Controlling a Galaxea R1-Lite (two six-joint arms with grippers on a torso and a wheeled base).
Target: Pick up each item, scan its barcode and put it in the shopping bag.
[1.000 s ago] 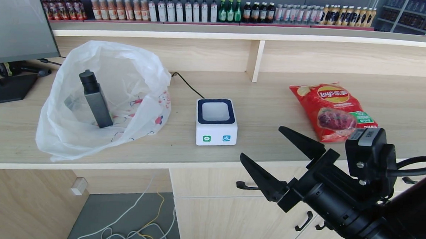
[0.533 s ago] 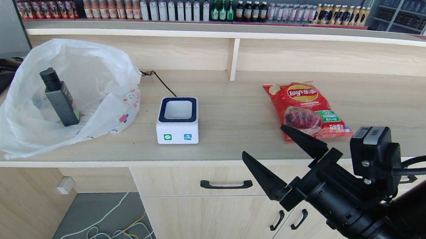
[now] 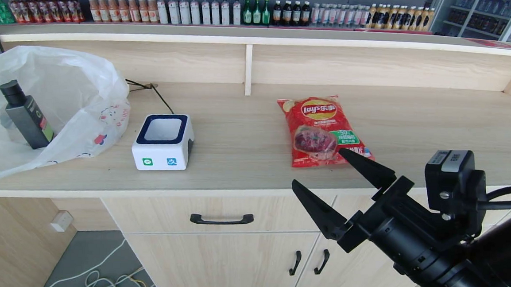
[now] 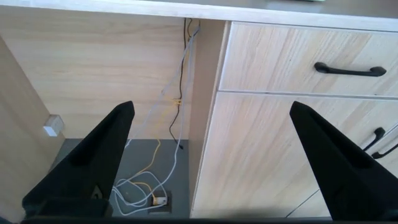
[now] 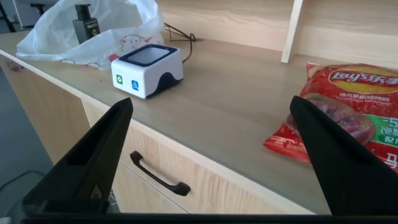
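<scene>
R hand [image 3: 318, 165] hung off the front edge of the surface [image 3: 245, 160], towards its right end. Its fingers were spread wide w/ nothing between them. From its own cam the R hand [image 5: 211, 102] faced across the surface, and the chips [image 5: 348, 106] lay just beyond the edge, apart from both fingers.

Chips [image 3: 323, 130] lay flat, face up, right of the surface's middle. The pack's near end was close to the front edge.

Scanner [image 3: 163, 141] sat near the front edge, left of the chips and well apart from them, window up. Its cable [image 3: 152, 90] ran off towards the back edge. The wrist cam also caught the scanner [image 5: 147, 70].

Bag [image 3: 63, 87] sat at the left end, mouth open, its side just beside the scanner. A dark bottle [image 3: 25, 114] leaned tilted inside it, cap up. The right wrist cam also showed the bag [image 5: 93, 25] and bottle [image 5: 86, 22].

L hand [image 4: 211, 106] was low, just above surface level, facing the cabinet front. Its fingers were wide apart and empty. A drawer handle [image 4: 349, 70] showed past one finger, and floor wires [image 4: 146, 186] lay below.

Rows of drinks [image 3: 246, 12] stood on a shelf behind the back wall.
</scene>
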